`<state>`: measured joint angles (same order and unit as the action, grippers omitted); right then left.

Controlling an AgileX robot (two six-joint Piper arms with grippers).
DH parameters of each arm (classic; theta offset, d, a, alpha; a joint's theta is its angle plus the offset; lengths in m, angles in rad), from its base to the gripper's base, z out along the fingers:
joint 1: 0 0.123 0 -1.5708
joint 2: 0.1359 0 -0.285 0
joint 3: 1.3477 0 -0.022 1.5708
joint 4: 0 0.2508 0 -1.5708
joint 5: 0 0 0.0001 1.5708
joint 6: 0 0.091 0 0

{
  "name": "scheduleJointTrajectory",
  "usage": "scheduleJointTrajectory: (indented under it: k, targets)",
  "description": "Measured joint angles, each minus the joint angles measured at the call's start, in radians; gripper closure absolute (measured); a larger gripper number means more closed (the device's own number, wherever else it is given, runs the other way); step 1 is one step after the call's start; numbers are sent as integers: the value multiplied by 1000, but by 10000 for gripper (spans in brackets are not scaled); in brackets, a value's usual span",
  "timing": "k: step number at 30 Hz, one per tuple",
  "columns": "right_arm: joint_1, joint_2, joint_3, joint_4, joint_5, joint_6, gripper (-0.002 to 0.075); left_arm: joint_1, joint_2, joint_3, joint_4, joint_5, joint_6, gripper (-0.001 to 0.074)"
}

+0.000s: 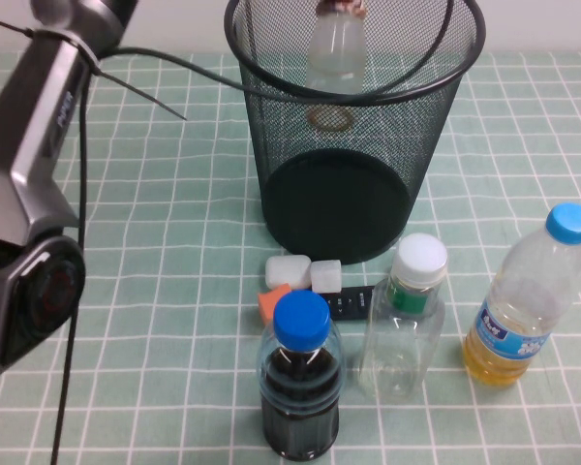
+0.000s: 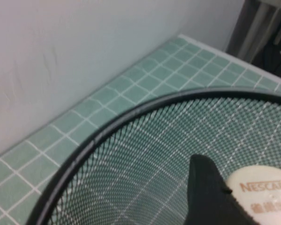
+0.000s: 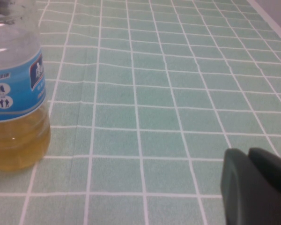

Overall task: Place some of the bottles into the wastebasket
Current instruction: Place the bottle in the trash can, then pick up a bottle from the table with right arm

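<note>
The small slim clear bottle (image 1: 336,48) hangs upright with its lower part inside the black wire-mesh wastebasket (image 1: 271,145), at the back of the table. In the left wrist view my left gripper (image 2: 253,187) is shut on this bottle's cream cap (image 2: 262,187), above the basket rim (image 2: 107,131). The bigger squarish bottle (image 1: 402,329), with white cap and green neck band, stands upright in front of the basket. My right gripper (image 3: 248,154) shows only in the right wrist view, low over the checked cloth, fingers together and empty.
A blue-capped bottle of dark liquid (image 1: 300,387) stands front centre. A blue-capped bottle of yellow liquid (image 1: 528,310) stands at the right, near the right gripper (image 3: 14,93). Two white cubes (image 1: 289,269), an orange block (image 1: 271,300) and a black object (image 1: 353,302) lie before the basket.
</note>
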<state>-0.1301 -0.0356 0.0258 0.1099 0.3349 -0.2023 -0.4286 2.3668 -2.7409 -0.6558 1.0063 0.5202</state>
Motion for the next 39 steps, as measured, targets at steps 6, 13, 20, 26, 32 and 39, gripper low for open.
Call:
scheduleJointTrajectory:
  k: [6, 13, 20, 26, 32, 39]
  targets:
    - [0, 0, 0, 0, 0, 0, 733, -7, 52, 0, 54, 48, 0, 464]
    - [0, 0, 0, 0, 0, 0, 733, -41, 61, 0, 117, 70, -35, 357]
    - [0, 0, 0, 0, 0, 0, 733, -44, 38, 0, 161, 109, -106, 298]
    - [0, 0, 0, 0, 0, 0, 733, -46, -87, 0, 209, 207, -205, 555]
    - [0, 0, 0, 0, 0, 0, 733, -46, -267, 7, 223, 233, -253, 723]
    - [0, 0, 0, 0, 0, 0, 733, -47, -551, 223, 310, 261, -261, 734]
